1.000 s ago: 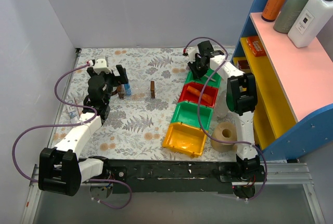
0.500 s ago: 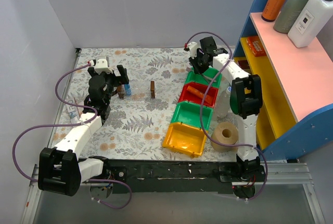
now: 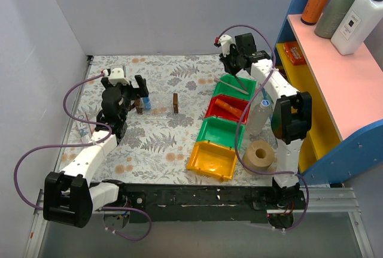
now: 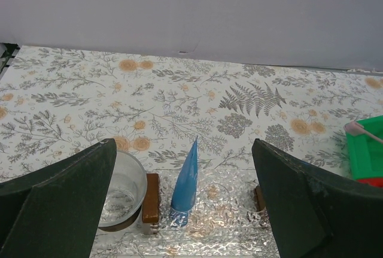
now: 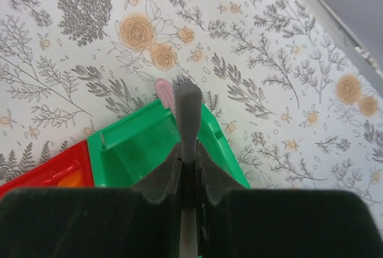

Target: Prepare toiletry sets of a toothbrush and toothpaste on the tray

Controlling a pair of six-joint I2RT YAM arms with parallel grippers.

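The toothpaste (image 4: 185, 180), a slim blue tube, stands on its broad end in the clear tray (image 4: 224, 225), just right of the left brown end piece (image 4: 151, 197); the top view shows it too (image 3: 146, 102). My left gripper (image 4: 185, 210) is open, its fingers high above the table, holding nothing. My right gripper (image 5: 188, 171) is shut on a grey toothbrush (image 5: 188, 114) above the far green bin (image 5: 140, 150). In the top view this gripper (image 3: 234, 66) is at the bin's far end. A pink toothbrush (image 5: 161, 88) lies in that bin with one end over the rim.
A clear glass cup (image 4: 122, 189) stands just left of the tray. A row of bins runs green (image 3: 246, 83), red (image 3: 227, 109), green (image 3: 218, 132), yellow (image 3: 212, 159). A clear bottle (image 3: 258, 114), a tape roll (image 3: 258, 153) and a blue-and-pink shelf (image 3: 335, 78) are at the right.
My right gripper has moved up from the far green bin's end. The left arm and the toothpaste have not moved.
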